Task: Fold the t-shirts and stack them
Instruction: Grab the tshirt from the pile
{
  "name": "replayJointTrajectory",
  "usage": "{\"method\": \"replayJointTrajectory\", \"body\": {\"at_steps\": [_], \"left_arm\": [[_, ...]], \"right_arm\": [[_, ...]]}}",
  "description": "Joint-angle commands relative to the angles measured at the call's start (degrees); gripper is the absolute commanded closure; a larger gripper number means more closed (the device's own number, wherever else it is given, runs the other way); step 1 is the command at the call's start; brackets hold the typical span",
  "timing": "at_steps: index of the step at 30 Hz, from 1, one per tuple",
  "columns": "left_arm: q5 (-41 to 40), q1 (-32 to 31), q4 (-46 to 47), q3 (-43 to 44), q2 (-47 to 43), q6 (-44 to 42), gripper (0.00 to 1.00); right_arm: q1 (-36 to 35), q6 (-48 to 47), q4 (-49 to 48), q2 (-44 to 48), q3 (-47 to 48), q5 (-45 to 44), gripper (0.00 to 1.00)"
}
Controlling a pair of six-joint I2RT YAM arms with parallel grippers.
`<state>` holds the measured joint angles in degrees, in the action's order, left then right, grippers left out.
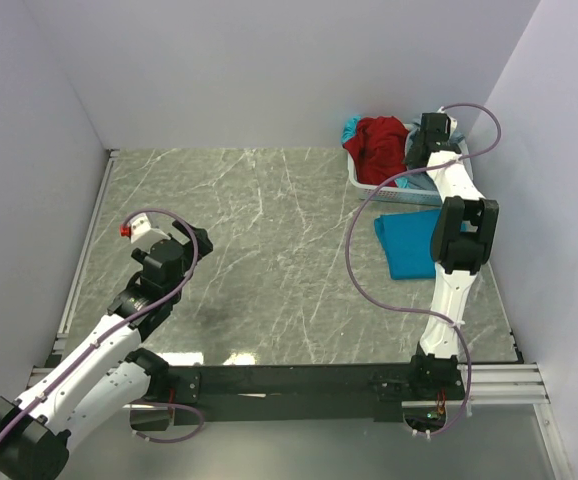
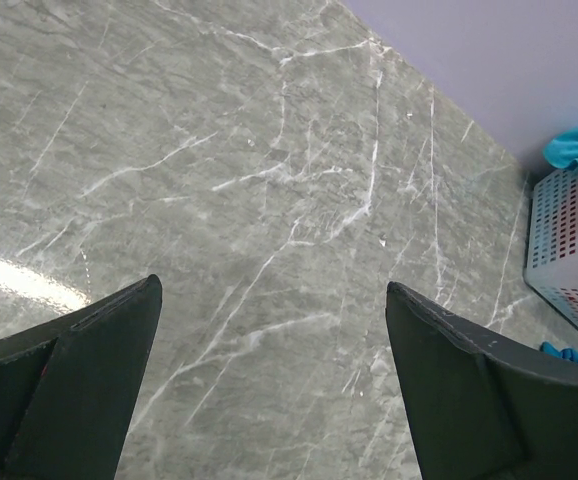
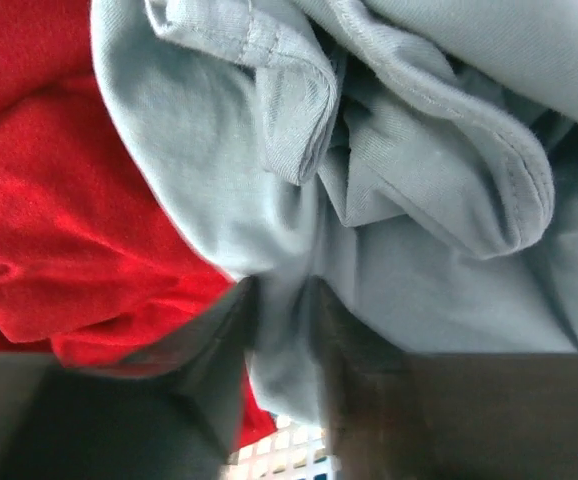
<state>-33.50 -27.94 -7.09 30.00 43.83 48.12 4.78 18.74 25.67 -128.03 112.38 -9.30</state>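
Observation:
The white lattice basket [image 1: 367, 182] stands at the back right with a red t-shirt [image 1: 380, 143] heaped in it and a bit of turquoise cloth [image 1: 351, 129] at its far edge. My right gripper [image 3: 281, 300] reaches into the basket and is shut on a fold of the grey-blue t-shirt [image 3: 409, 180], which lies beside the red shirt [image 3: 59, 200]. A folded turquoise t-shirt [image 1: 405, 242] lies flat on the table in front of the basket. My left gripper [image 2: 269, 330] is open and empty above bare table at the left.
The grey marble table [image 1: 269, 230] is walled on three sides. The right arm's purple cable [image 1: 354, 250] loops over the table beside the turquoise shirt. The basket [image 2: 569, 250] also shows at the right edge of the left wrist view.

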Motion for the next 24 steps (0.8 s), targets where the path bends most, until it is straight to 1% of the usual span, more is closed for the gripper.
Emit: {"method": "replayJointTrajectory", "body": {"at_steps": [1, 2, 3, 5, 6, 11, 15, 20, 22, 24], "left_arm": [[-1.3, 0.3, 1.6, 0.2, -0.2, -1.2, 0.01], [-1.3, 0.3, 1.6, 0.2, -0.4, -1.2, 0.01], [-1.5, 0.3, 1.5, 0.3, -0.4, -1.2, 0.0], [-1.5, 0.3, 1.3, 0.3, -0.6, -1.3, 0.01], [-1.5, 0.3, 1.2, 0.3, -0.7, -1.1, 0.01], [-1.4, 0.3, 0.8, 0.3, -1.1, -1.0, 0.01], [-1.4, 0.3, 0.6, 0.3, -1.9, -0.9, 0.01], [-1.2, 0.3, 0.5, 0.2, -2.5, -0.7, 0.01], [-1.0, 0.3, 0.4, 0.2, -2.7, -0.8, 0.01], [-0.7, 0.4, 0.2, 0.5, -2.8, -0.8, 0.01]], "right_arm": [[0.5, 0.3, -0.2, -0.4, 2.2, 0.6, 0.67], [0.5, 0.2, -0.2, 0.3, 2.1, -0.1, 0.74], [0.5, 0.2, -0.3, 0.8, 1.8, -0.6, 0.85], [0.5, 0.0, -0.8, 3.0, 0.8, -1.9, 0.92], [0.5, 0.0, -1.7, 3.9, -0.6, -2.1, 1.0], [0.6, -0.5, -6.6, 11.5, -6.6, -1.9, 1.0], [0.6, -1.0, -12.1, 18.2, -13.5, 2.2, 1.0], [0.5, -0.1, -19.6, 30.1, -21.2, 7.2, 1.0], [0.4, 0.0, -21.4, 34.0, -22.6, 9.1, 1.0], [0.2, -0.3, -22.1, 36.2, -21.8, 10.5, 1.0]]}}
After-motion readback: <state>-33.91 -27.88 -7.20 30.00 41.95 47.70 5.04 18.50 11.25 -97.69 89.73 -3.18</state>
